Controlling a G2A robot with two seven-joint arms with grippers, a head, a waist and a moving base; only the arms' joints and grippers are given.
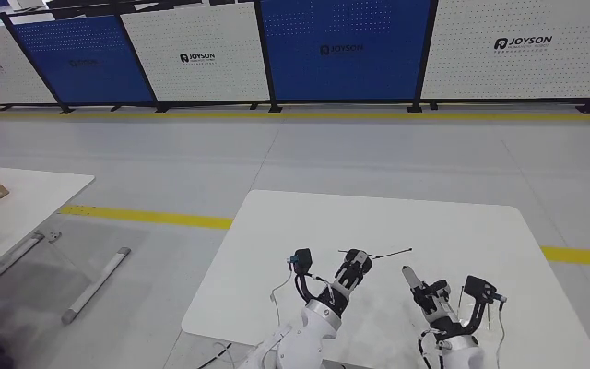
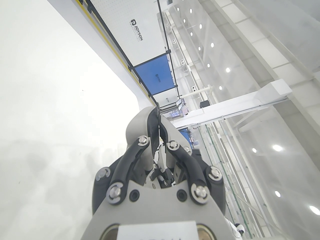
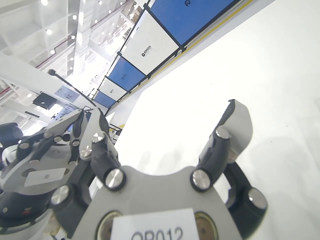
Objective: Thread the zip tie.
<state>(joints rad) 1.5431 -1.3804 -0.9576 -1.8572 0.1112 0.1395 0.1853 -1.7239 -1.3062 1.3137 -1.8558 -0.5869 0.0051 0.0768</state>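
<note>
Though the panels (image 1: 346, 46) behind bear a logo and a white label (image 3: 152, 223) sits on the right claw (image 1: 444, 281), I do not read them. The left claw (image 1: 360, 259) is closed on the zip tie (image 1: 387, 252), which sticks out to both sides of its tips over the table (image 1: 442, 217). The right claw stands open just beside, apart from the tie.

Showed a smooth, matt white top on the table (image 1: 387, 221). Looked like thin, dull black plastic in the zip tie (image 1: 378, 253), over the table's 6 o'clock side. Wore satin grey metal on the fingers (image 2: 136, 126) of the left gripper (image 2: 158, 116), with ribbed black pads (image 2: 153, 123), semi-gloss black links and shiny steel rivets (image 2: 197, 191). Repeated that brushed metal, black plastic and polished pins on the right gripper (image 3: 166, 109), plus a white paper label (image 3: 155, 223).
</note>
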